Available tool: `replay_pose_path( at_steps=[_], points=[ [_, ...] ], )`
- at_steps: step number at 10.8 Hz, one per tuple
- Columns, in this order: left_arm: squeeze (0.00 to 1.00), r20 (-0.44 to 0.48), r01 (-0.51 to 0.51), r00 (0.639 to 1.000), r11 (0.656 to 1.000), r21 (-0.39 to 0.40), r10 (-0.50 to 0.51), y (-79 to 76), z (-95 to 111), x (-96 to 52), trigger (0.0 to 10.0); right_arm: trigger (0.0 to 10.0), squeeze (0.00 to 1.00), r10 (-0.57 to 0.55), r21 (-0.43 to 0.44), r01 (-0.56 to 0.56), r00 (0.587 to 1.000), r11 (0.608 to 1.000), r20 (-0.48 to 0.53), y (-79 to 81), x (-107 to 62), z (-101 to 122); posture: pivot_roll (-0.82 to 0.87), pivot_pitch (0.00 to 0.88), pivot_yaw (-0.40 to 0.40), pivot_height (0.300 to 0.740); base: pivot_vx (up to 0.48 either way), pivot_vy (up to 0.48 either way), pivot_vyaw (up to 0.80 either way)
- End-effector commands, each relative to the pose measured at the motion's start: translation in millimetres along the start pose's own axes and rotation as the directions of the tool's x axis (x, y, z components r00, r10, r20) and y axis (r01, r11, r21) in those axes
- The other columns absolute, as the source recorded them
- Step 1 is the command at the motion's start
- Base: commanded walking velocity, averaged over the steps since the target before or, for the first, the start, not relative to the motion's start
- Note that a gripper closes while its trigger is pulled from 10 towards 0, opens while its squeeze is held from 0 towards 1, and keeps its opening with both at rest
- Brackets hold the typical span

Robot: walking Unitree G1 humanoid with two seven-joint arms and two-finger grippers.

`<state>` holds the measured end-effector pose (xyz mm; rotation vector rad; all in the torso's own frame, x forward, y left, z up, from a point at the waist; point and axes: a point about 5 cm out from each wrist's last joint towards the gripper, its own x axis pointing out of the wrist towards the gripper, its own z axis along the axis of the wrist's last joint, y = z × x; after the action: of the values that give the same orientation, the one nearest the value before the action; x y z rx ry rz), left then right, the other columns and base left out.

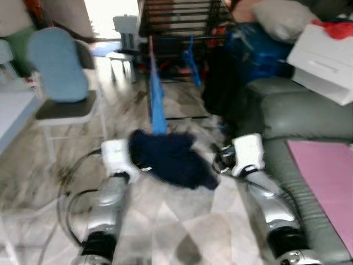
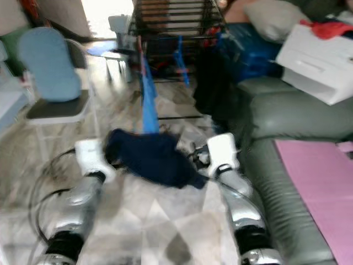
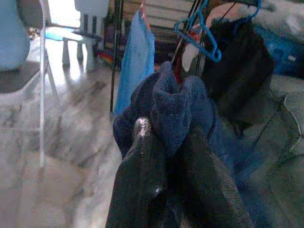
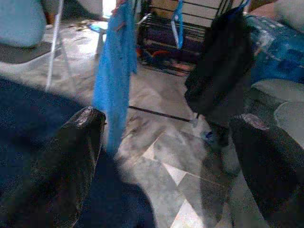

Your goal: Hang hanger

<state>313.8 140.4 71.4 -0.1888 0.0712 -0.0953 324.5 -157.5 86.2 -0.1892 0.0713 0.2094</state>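
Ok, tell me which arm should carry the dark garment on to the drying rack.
Left, probably. The left gripper is shut on the navy garment, while the right gripper is open beside it, gripping nothing.

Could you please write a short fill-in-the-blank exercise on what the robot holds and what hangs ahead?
1. The left gripper is shut on a dark ____ garment.
2. The right gripper has its fingers ____.
3. The cloth hanging on the rack ahead is light ____.
4. A ____ mat lies on the sofa.

Missing words: blue; open; blue; pink
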Motion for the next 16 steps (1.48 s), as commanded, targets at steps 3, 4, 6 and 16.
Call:
replay_pose_path(
  at_steps=[3,4,6,16],
  points=[
    [0.0,-0.019,0.039,0.999,0.999,0.037,-0.039,-16.0,-9,-4.3,10.0,10.0,0.0,-0.019,-0.004,0.019,1.0,1.0,0.001,-6.8,-4.5,-1,-0.16,0.0,0.036,0.74,0.106,0.12,0.0],
    [0.0,0.002,0.044,0.999,0.999,0.019,-0.044,-14.5,-9,-9.6,10.0,10.0,0.0,-0.02,-0.001,0.02,1.0,1.0,-0.005,-6.8,-7.3,-3,-0.16,0.0,0.034,0.74,0.0,0.0,0.0],
    [0.0,0.0,0.019,1.0,1.0,-0.003,-0.019,-7.3,-17,-24.5,10.0,10.0,0.0,-0.011,0.003,0.011,1.0,1.0,-0.024,-4.9,-16.7,-11,-0.15,0.0,0.024,0.74,0.0,0.0,0.0],
    [0.0,0.02,0.056,0.998,0.998,0.008,-0.056,-14.9,-7,-21.0,10.0,10.0,0.0,0.024,-0.008,-0.024,0.999,1.0,-0.023,0.5,-17.3,-6,-0.14,0.0,0.021,0.74,0.406,0.0,-0.12]
  ],
)
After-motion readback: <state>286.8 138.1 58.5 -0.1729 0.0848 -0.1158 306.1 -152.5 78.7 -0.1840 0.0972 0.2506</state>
